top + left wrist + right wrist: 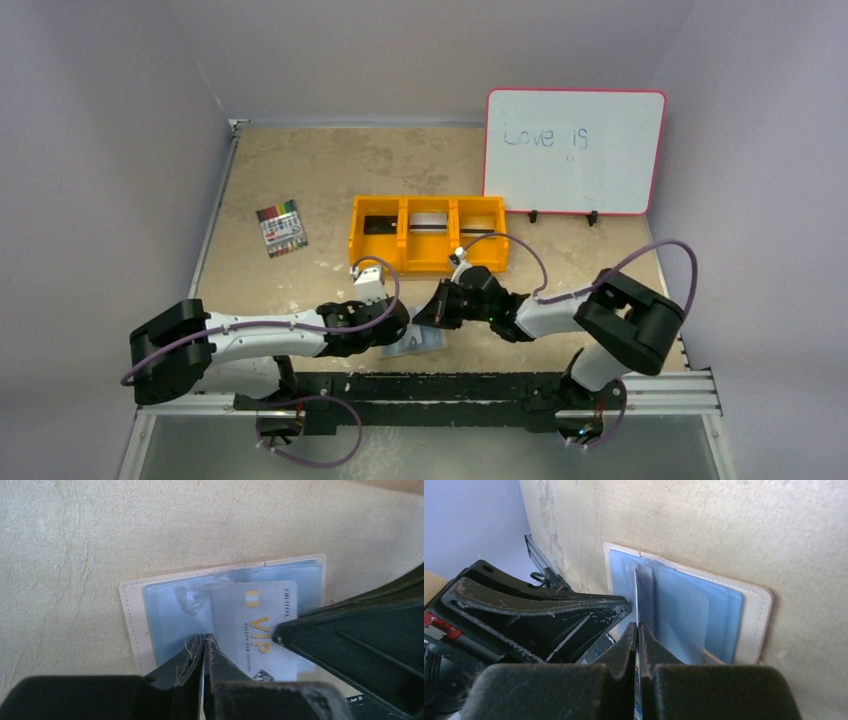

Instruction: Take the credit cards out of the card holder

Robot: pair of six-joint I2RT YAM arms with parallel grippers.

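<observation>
The card holder (420,343) lies open on the table near the front edge, light blue panels (165,610) up inside a beige rim (760,615). A pale credit card (255,625) with gold "VIP" lettering sticks partway out of it. My right gripper (637,626) is shut on that card's edge (636,590), seen edge-on, and comes in from the right (438,312). One right finger (350,640) overlaps the card. My left gripper (204,637) is shut on a thin blue leaf of the holder just left of the card, reaching in from the left (398,325).
An orange three-compartment tray (402,235) stands behind the grippers, with dark flat items inside. A pack of coloured markers (281,228) lies at the back left. A whiteboard (575,150) leans at the back right. The arms' mounting rail (450,390) runs along the near edge.
</observation>
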